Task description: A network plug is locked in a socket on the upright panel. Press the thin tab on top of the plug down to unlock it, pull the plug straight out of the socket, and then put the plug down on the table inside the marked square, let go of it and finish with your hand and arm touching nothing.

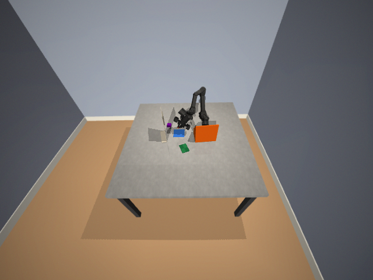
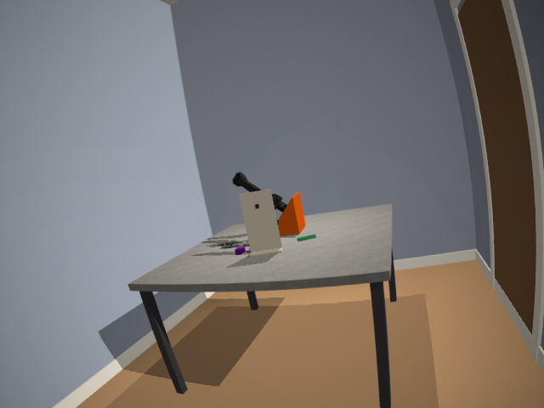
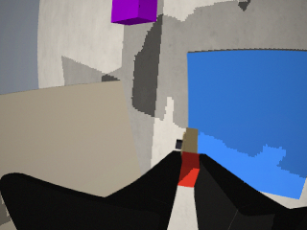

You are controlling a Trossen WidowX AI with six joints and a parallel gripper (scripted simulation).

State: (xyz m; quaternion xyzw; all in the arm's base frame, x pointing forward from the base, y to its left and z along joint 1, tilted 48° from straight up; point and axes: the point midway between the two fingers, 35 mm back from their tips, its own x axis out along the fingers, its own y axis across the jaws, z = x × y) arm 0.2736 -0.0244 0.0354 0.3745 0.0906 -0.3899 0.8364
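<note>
My gripper (image 1: 179,126) (image 3: 187,160) is shut on the plug (image 3: 189,165), a small red body with a tan front end. The plug is out of the socket and points away from the fingers in the wrist view. The blue marked square (image 1: 179,132) (image 3: 245,96) lies flat on the table; the plug is above the table near its edge, and its exact height is hard to tell. The upright cream panel (image 1: 162,119) (image 2: 262,228) stands to the left in the top view, with a small dark opening (image 2: 257,206) high up. In the exterior view the panel hides the gripper and the plug.
A purple block (image 1: 169,124) (image 2: 239,251) (image 3: 134,11) lies near the panel's foot. A large orange wedge (image 1: 206,133) (image 2: 291,219) stands right of the blue square, in front of the arm's base. A flat green block (image 1: 183,148) (image 2: 306,237) lies nearer the front.
</note>
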